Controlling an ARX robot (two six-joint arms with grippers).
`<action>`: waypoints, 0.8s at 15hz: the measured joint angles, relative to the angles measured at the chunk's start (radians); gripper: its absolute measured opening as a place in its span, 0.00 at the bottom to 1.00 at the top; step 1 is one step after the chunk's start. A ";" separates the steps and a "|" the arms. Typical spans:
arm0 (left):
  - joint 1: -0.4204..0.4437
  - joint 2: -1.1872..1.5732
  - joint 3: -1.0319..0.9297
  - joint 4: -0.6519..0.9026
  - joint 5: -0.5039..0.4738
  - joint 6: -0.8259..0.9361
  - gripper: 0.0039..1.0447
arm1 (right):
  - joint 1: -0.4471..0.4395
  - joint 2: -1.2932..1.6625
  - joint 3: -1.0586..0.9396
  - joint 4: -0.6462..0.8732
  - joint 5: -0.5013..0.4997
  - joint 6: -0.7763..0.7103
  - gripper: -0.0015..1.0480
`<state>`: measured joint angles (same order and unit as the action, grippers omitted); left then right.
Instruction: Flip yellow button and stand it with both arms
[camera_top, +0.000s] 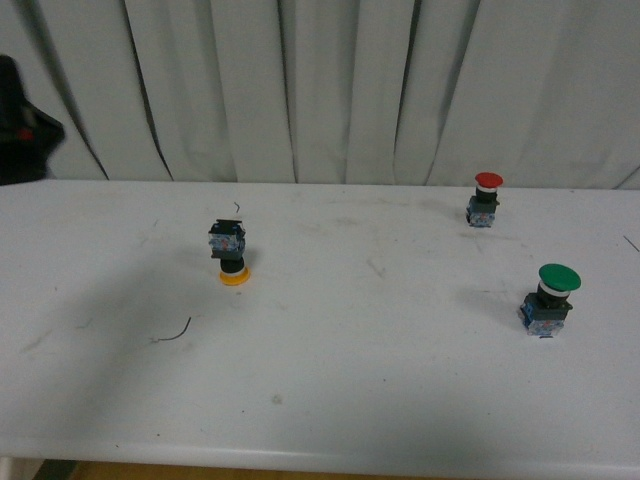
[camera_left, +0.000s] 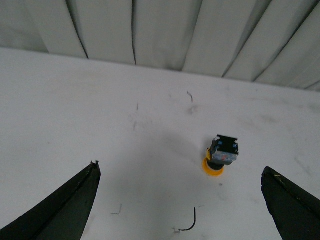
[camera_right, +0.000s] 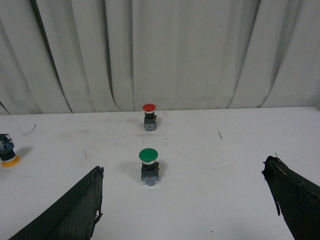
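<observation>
Looks like a robotics test lab. Shows in a scuffed white counter (camera_top: 320, 400) backed by a pleated white curtain (camera_top: 350, 90), carrying industrial push-buttons: the yellow button (camera_left: 221, 157) ahead of the left hand (camera_left: 180, 166), red-capped button (camera_right: 149, 117) and green-capped button (camera_right: 149, 167) ahead of the right hand (camera_right: 183, 164).

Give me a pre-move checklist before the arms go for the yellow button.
1. Yellow-capped push-button found, cap down on the white table, so a flip is needed: ok.
2. Left gripper open and empty: ok.
3. Right gripper open and empty: ok.
4. Left gripper lined up: ok, the yellow-capped push-button sits ahead of its open fingers, untouched.
5. Right gripper lined up: not ok, it faces the green-capped push-button and the red-capped push-button instead.
6. Room around the target: ok, both other buttons stand well apart; a thin dark wire scrap lies nearby.
</observation>
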<state>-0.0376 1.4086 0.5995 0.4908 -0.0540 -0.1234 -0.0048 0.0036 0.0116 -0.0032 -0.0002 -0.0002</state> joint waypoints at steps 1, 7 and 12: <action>-0.005 0.151 0.111 -0.051 0.015 0.000 0.94 | 0.000 0.000 0.000 0.000 0.000 0.000 0.94; -0.085 0.555 0.607 -0.320 0.132 0.034 0.94 | 0.000 0.000 0.000 0.000 0.000 0.000 0.94; -0.138 0.664 0.696 -0.418 0.198 0.125 0.94 | 0.000 0.000 0.000 0.000 0.000 0.000 0.94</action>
<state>-0.1753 2.0724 1.2957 0.0723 0.1440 0.0013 -0.0048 0.0036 0.0116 -0.0036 -0.0002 -0.0002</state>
